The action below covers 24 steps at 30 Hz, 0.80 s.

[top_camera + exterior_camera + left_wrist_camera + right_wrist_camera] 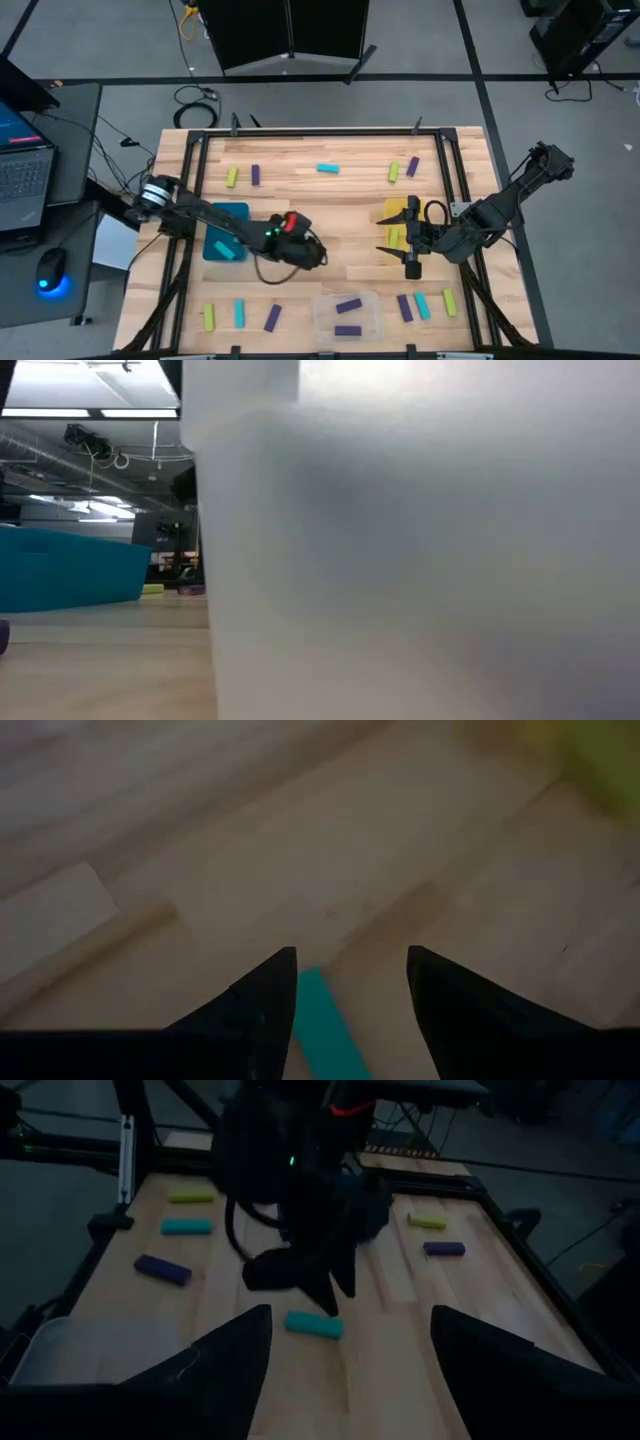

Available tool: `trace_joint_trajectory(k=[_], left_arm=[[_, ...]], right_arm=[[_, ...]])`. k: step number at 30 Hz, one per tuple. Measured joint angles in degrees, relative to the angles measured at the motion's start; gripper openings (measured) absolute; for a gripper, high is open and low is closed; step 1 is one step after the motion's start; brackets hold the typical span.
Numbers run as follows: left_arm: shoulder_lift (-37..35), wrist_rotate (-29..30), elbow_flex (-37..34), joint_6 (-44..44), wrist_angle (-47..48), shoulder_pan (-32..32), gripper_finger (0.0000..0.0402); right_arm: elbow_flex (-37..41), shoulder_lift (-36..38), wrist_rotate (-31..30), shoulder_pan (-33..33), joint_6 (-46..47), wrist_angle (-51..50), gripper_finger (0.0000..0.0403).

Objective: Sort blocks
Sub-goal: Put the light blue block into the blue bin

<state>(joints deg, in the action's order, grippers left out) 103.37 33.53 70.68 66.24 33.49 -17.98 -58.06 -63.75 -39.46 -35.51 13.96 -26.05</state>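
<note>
My left gripper [316,250] is open at the table's middle, pointing down. A cyan block [325,1030] lies flat on the wood between its fingers, and the right wrist view shows that cyan block [313,1324] just under the left gripper [325,1295]. My right gripper [410,258] is open and holds nothing, beside the yellow bin [396,214]. Cyan, purple and yellow-green blocks lie along the far edge, such as one cyan block [327,168], and along the near edge, such as one purple block [272,317]. The teal bin [228,225] holds one cyan block [225,250]. The clear bin [322,318] holds two purple blocks. My left gripper comes from above, pointing down, with its open fingers [262,1010] on either side of the cyan block's end [312,988]. The block lies flat on the table. Whether a finger touches it, I cannot tell.
A dark frame rail [195,160] runs along the table's left side and another rail [452,170] along its right. The clear bin's wall [420,560] fills most of the low view, with the teal bin [70,570] to its left. A laptop [22,170] and a mouse [50,270] lie off the table's left.
</note>
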Motion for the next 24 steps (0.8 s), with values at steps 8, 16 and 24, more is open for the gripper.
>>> trace_joint_trajectory(k=[8,16,24], left_arm=[[9.23,-7.83,8.93,1.97,10.49,1.44,0.0198],[9.94,-9.13,9.13,3.05,10.22,1.24,0.0199],[10.66,-10.37,9.00,3.71,12.51,1.09,0.0229]], right_arm=[[0.00,-0.11,0.02,-0.02,-0.09,-1.31,0.0289],[0.00,-0.13,0.17,-0.04,-0.15,-2.33,0.0288],[0.00,-0.15,0.32,-0.07,-0.04,-3.16,0.0290]])
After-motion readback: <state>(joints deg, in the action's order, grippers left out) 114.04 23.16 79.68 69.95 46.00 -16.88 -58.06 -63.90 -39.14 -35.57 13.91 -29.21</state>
